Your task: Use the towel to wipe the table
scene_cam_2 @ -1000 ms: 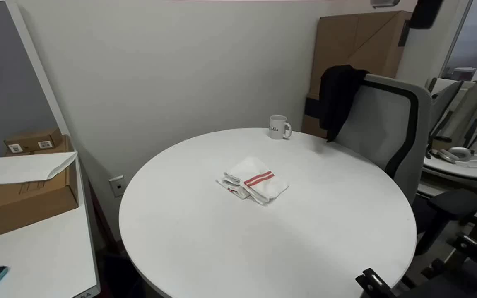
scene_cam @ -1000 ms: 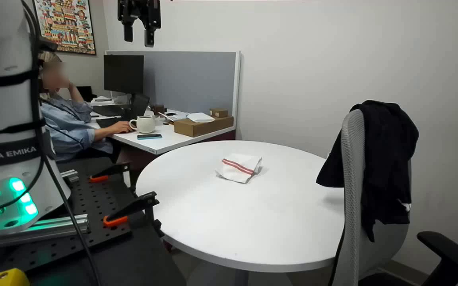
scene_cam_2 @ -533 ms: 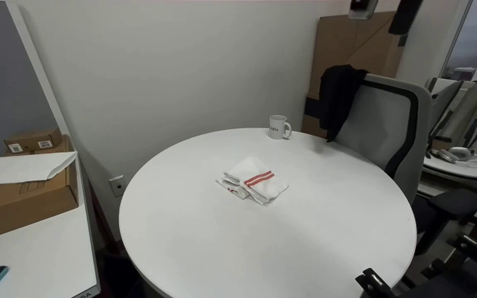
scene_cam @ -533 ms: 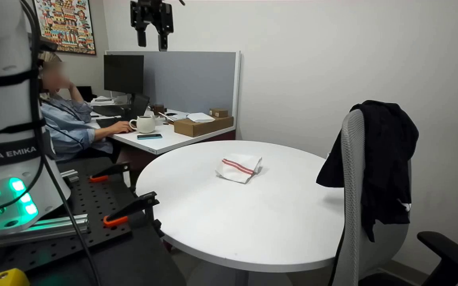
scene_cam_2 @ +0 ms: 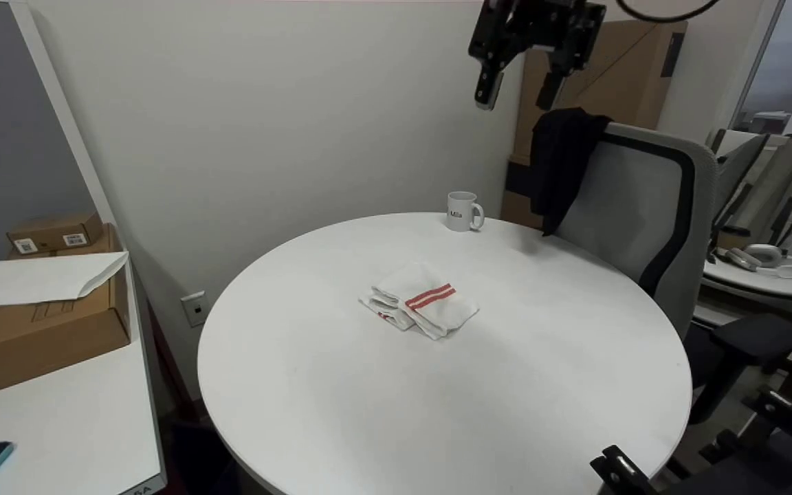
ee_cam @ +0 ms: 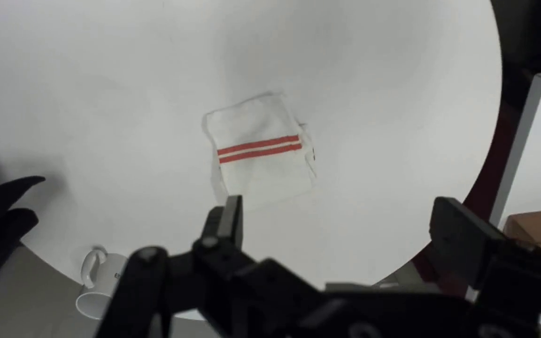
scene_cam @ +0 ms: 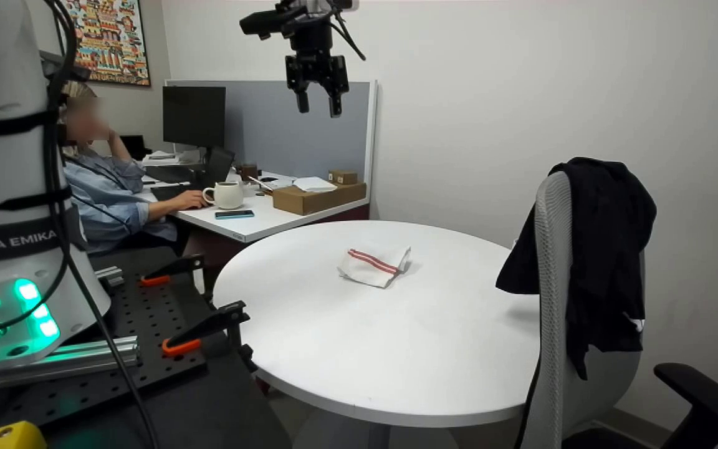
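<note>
A folded white towel with red stripes lies on the round white table (scene_cam: 409,349). The towel shows in both exterior views (scene_cam: 374,263) (scene_cam_2: 423,300) and in the wrist view (ee_cam: 263,171), up from the jaws. My gripper (scene_cam: 320,111) is open and empty, high above the table. In an exterior view the gripper (scene_cam_2: 515,103) hangs at the top, with its fingers pointing down and apart. In the wrist view the gripper (ee_cam: 338,199) has its two fingers wide apart with bare tabletop between them; the towel is beyond the left finger's tip.
A white mug (scene_cam_2: 460,212) stands near the table's edge and shows in the wrist view (ee_cam: 106,281). A grey chair (scene_cam_2: 636,199) with a black garment (scene_cam: 608,249) stands against the table. A desk with a cardboard box (scene_cam: 318,201) adjoins; a person (scene_cam: 106,193) sits there.
My gripper has moved lower and out over the table, to the right in an exterior view and to the left in an exterior view. It stays open. The towel has not moved.
</note>
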`<action>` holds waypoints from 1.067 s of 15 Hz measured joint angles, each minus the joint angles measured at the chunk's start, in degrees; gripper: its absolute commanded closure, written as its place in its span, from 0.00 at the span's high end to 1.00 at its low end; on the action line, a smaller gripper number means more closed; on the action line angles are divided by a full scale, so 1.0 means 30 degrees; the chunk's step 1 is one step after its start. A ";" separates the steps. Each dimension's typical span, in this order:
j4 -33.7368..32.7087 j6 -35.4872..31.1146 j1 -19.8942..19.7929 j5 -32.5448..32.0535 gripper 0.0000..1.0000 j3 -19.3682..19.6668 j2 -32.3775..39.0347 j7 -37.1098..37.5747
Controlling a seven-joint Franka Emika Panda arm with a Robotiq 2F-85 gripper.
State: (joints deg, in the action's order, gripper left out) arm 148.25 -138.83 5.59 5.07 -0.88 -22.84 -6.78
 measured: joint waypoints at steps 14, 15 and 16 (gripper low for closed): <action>-1.0911 -0.4267 -0.0236 -0.1716 1.00 0.0134 1.5376 0.6792; -1.1494 -0.4270 -0.0089 -0.1716 1.00 0.0183 1.6136 0.7052; -1.2020 -0.4270 0.0073 -0.1716 1.00 0.0224 1.6827 0.7269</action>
State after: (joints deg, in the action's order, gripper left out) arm 112.19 -151.64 5.80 -0.07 -0.21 27.64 15.02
